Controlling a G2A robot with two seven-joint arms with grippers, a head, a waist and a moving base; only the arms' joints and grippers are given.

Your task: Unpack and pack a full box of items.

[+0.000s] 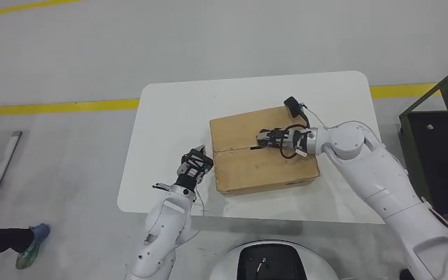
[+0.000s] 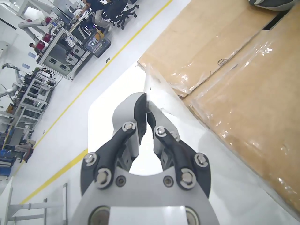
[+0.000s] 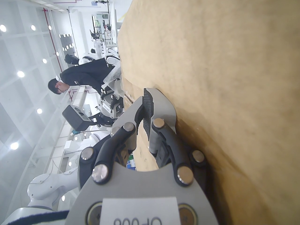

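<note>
The cardboard box (image 1: 262,157) is set on the white table (image 1: 168,112), its flaps closed. Its long axis is followed by the seam (image 2: 222,64) between them, and glossy clear film is seen over that seam toward the box's end.

From the top edge of that end a clear tape strip (image 2: 161,94) is lifted clear of the cardboard. The strip's free end is pinched between the closed fingers of the left gripper (image 2: 146,111). This gripper is held just beside the box's end, off the cardboard and roughly in line with the seam.

The right gripper (image 3: 146,108) is laid on top of the box, close to the seam near the middle of the lid. Its fingers are drawn together with nothing between them, and one side is pressed against the cardboard.

The step in hand is judged to be the stripping of the tape so the flaps can be opened. The coming pull turns on the seam's direction: the tape should be drawn along the box's long axis, not across it. The taped end is nearer the left arm, so the box would be steadied by the right.
</note>
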